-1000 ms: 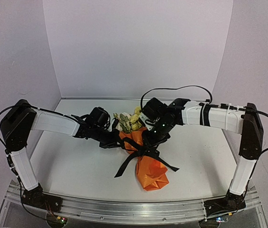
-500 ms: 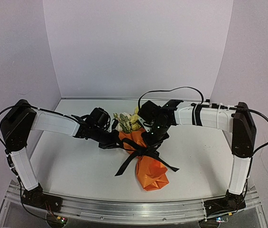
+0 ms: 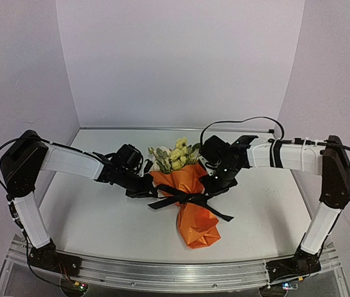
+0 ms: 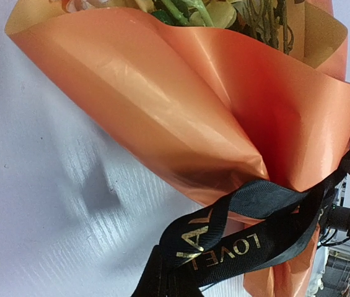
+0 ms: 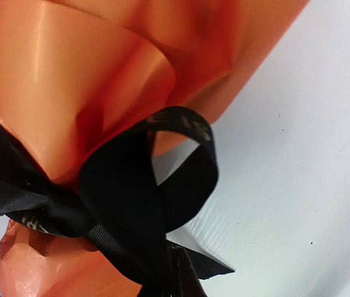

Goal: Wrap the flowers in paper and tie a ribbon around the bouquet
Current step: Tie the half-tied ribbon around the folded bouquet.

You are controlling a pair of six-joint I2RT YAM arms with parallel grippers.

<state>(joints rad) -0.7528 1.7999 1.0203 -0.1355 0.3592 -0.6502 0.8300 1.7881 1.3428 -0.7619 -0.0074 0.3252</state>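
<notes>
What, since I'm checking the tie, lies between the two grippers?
The cinched middle of the bouquet, with the ribbon stretched across it from the left gripper to the right gripper; the top external view shows it.

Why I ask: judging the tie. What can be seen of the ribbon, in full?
The ribbon is black woven fabric with pale gold lettering; "LOVE" reads in the left wrist view. It circles the cinched waist of the orange paper, drawn tight and knotted, with one loop showing in the right wrist view. Its tails splay left and right towards the table.
</notes>
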